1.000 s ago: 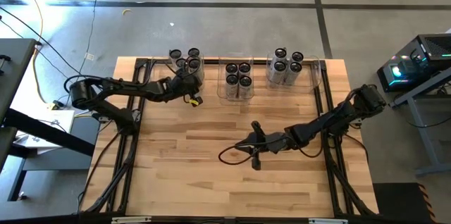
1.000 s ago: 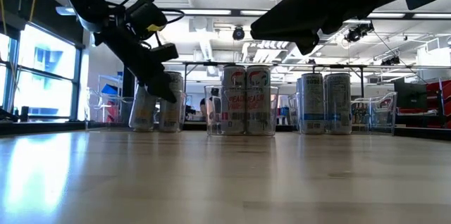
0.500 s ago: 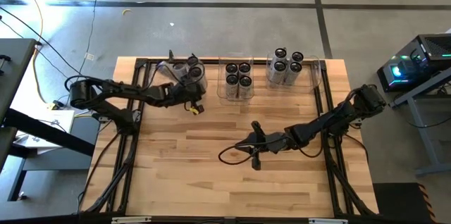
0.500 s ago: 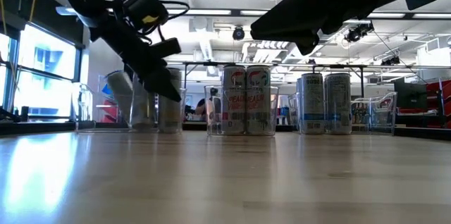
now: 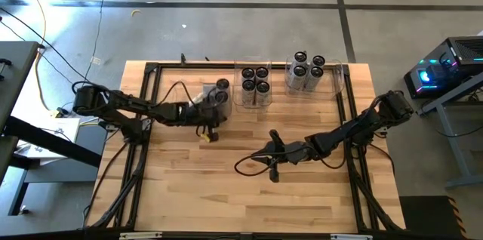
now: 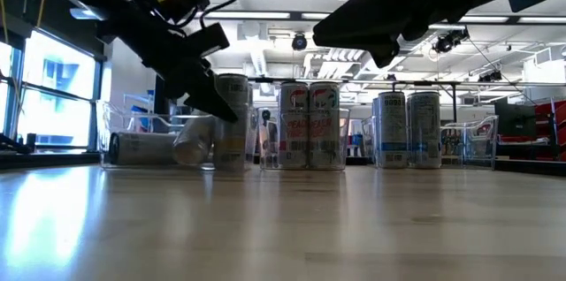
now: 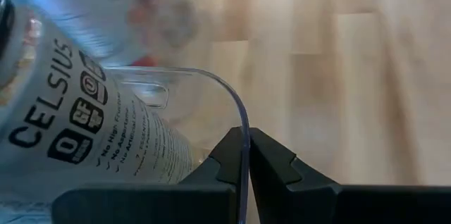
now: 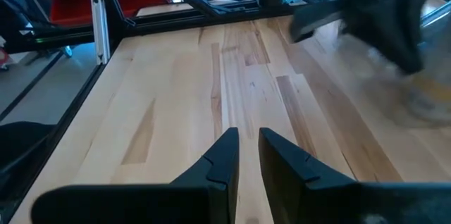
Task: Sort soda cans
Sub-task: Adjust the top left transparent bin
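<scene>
From above, the left end effector (image 5: 205,112) sits at about ten o'clock on the tabletop (image 5: 249,187), pinching the rim of a clear bin (image 5: 202,95) that stands upright, with cans (image 5: 221,91) fallen over inside it. Two other groups of four cans stand upright: one (image 5: 256,79) at twelve o'clock, one (image 5: 306,66) at one o'clock. The right end effector (image 5: 273,154) waits near the centre, at about four o'clock of it.

At table height, one can (image 6: 141,147) lies flat inside the upright bin (image 6: 108,131), another (image 6: 193,140) leans at an angle, and a third (image 6: 232,122) stands just beside the middle group (image 6: 309,126). If the bin is dragged further, I'd expect the loose cans to roll off or knock the sorted group over.

The left wrist camera shows its fingers (image 7: 225,157) pressed onto the thin plastic wall (image 7: 238,111), a can (image 7: 84,132) lying against it. That edge grip looks easy to lose.

The right wrist camera shows its fingers (image 8: 220,157) slightly apart over bare wood, gripping nothing.
</scene>
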Motion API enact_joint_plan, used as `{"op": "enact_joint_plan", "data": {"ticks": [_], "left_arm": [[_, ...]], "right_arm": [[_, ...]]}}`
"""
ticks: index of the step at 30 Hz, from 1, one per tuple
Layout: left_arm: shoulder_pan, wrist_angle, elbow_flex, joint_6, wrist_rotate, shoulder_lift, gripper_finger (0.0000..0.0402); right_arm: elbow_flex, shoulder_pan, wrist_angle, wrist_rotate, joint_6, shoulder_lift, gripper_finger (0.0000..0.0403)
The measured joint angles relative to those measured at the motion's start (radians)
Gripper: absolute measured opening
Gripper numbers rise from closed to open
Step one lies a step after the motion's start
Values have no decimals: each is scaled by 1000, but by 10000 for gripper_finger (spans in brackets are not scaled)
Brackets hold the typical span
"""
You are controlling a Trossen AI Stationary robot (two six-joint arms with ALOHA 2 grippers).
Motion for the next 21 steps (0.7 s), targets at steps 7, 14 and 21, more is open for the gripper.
{"op": "enact_joint_plan", "data": {"ticks": [7,14,21], "left_arm": [[-148,-15,0,-51,34,0,11],[-264,-34,-4,-74,127,3,11],[-322,-32,-4,-109,110,3,11]], "right_arm": [[0,0,49,-7,-4,0,51],[3,-9,57,-9,-90,8,51],[137,-36,-14,80,-198,124,51]]}}
